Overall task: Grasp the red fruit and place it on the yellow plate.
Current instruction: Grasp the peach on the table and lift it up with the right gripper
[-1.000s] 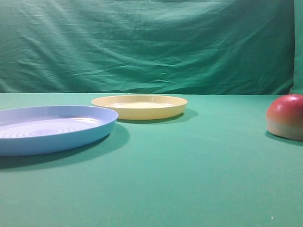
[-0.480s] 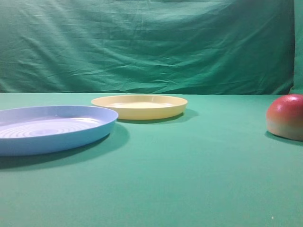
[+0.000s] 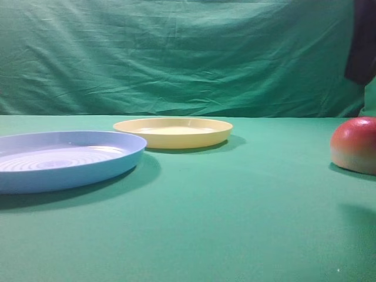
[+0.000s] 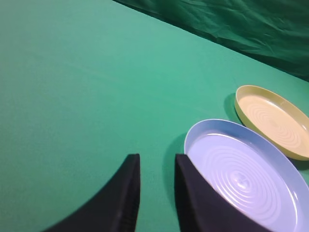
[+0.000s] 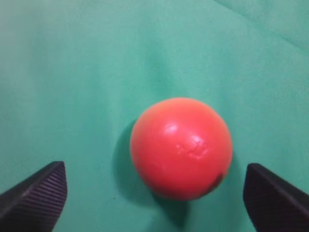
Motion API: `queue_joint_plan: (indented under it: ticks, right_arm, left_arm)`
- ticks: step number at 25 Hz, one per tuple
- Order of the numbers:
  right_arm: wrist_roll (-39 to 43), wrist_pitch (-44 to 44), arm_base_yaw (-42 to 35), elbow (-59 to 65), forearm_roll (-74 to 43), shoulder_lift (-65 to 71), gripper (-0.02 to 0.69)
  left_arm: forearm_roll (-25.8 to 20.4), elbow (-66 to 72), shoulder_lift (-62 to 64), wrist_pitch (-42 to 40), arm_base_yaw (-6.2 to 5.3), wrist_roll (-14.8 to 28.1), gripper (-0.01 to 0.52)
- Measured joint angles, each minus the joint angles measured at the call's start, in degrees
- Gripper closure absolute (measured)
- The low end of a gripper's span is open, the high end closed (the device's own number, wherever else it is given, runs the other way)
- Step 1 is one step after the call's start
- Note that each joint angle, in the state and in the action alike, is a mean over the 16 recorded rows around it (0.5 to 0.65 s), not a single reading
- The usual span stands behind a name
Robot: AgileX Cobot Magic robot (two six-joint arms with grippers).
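The small, smooth, round red fruit (image 5: 181, 147) is sitting on the green cloth-covered tabletop (image 3: 235, 223), well to the right of the shallow round pale yellow plastic plate (image 3: 173, 132) in the exterior high view and not resting on it. In that view it is showing red on top and pale peach below, cut off by the right edge.

The right tool (image 5: 157, 193) is hanging directly above the fruit with its two dark ribbed fingertips (image 5: 34, 195) standing wide apart — one on either side of the fruit, neither touching it.

The left tool (image 4: 154, 193) is hovering over bare cloth with its dark fingers close together, only a narrow gap between them and nothing in it.

Just beside the yellow plate, on the nearer side (to its left in the exterior high view), a light blue round plastic plate with concentric rings (image 3: 59, 158) is lying flat — the two rims are close, though whether they touch cannot be told.
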Motion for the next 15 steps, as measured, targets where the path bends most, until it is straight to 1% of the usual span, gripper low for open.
queue_joint_plan:
  ticks: [1,3,6,9,15]
  right_arm:
    - [0.01,-0.46,-0.1,-0.04,0.02,0.87,0.028]
    - [0.04,-1.36,-0.29,-0.1,0.03,2.6,0.027]
    - [0.13,-2.78,-0.57,-0.21,0.03,4.97,0.054]
    - [0.54,-4.04,-0.78,-0.32,0.03,6.87,0.098]
    - [1.6,-4.68,-0.82,-1.28,0.05,9.19,0.221]
  left_arm:
    - [0.0,0.0,0.0,0.0,0.0,0.0,0.357]
    - [0.0,0.0,0.0,0.0,0.0,0.0,0.357]
    - [0.0,0.0,0.0,0.0,0.0,0.0,0.357]
    - [0.0,0.0,0.0,0.0,0.0,0.0,0.357]
    - [0.0,0.0,0.0,0.0,0.0,0.0,0.357]
